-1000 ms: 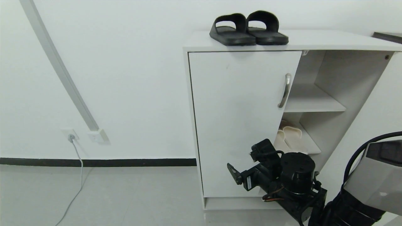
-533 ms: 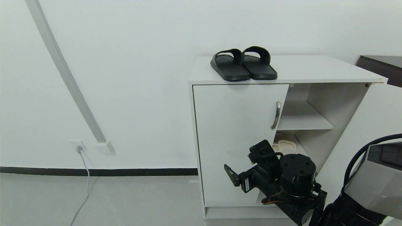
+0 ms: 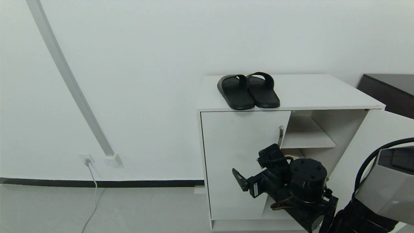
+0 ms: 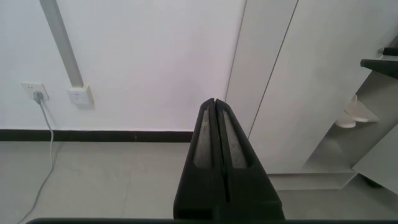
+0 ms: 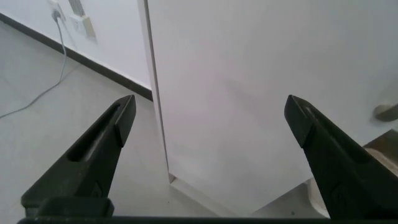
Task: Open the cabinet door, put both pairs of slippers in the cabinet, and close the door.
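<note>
Resting side by side on the flat top of the white two-door cabinet (image 3: 310,94), a pair of black rubber slide slippers (image 3: 247,90) sits over the left half, heels at the front edge. The cabinet's left door (image 3: 233,152) is shut and carries a curved metal handle (image 3: 280,136) along its inner edge. The right door (image 3: 365,142) stands swung wide, baring an upper shelf (image 3: 307,137).

In the left wrist view, pale cream slippers (image 4: 354,112) stand on a lower shelf (image 4: 373,106) inside the open compartment, though only part of them shows past the cabinet's edge.

The right arm (image 3: 291,187) hangs low in front of the shut door. The right hand (image 5: 210,106) faces that door's bare white panel near its outer edge, its two dark fingers (image 5: 112,130) spread wide apart and holding nothing.

The left hand (image 4: 214,106) is low near the grey floor (image 4: 112,180), pointing toward the white wall (image 4: 155,56) just beside the cabinet's outer side. Its fingers are pressed flat together with nothing between them.

On the wall, well apart from the cabinet, two wall sockets (image 3: 100,160) sit at the foot of a slanting grey strip (image 3: 64,74). A grey cable (image 3: 92,197) drops from one socket to the floor.
</note>
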Controlling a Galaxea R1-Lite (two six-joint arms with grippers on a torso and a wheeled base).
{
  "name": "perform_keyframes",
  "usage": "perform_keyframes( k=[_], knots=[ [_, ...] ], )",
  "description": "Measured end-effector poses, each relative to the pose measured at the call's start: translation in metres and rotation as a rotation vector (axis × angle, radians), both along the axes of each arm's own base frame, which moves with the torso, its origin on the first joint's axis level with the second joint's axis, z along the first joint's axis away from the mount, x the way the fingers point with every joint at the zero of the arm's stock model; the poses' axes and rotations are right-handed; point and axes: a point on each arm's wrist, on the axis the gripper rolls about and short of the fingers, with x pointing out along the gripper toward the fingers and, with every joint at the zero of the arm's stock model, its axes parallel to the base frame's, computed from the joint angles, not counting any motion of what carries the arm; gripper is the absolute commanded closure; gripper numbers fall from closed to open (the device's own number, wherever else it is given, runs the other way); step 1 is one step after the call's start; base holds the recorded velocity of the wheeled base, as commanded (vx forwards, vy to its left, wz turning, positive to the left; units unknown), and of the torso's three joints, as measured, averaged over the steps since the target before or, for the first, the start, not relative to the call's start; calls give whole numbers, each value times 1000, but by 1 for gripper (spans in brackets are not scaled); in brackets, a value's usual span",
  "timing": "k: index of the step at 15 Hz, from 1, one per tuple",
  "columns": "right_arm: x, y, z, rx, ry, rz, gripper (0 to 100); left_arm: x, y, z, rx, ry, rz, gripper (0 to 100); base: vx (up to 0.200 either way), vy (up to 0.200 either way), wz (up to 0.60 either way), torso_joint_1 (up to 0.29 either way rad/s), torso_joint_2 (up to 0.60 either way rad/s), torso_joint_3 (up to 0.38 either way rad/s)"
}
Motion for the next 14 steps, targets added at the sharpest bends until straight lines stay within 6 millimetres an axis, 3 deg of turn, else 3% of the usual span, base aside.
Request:
perform_keyframes(
  k=[14],
  knots=[
    [-1,-2,-1,-8,-1,1,0,0,0,0,0,0,0,100,0,0,0,237,-552,-322]
  ],
)
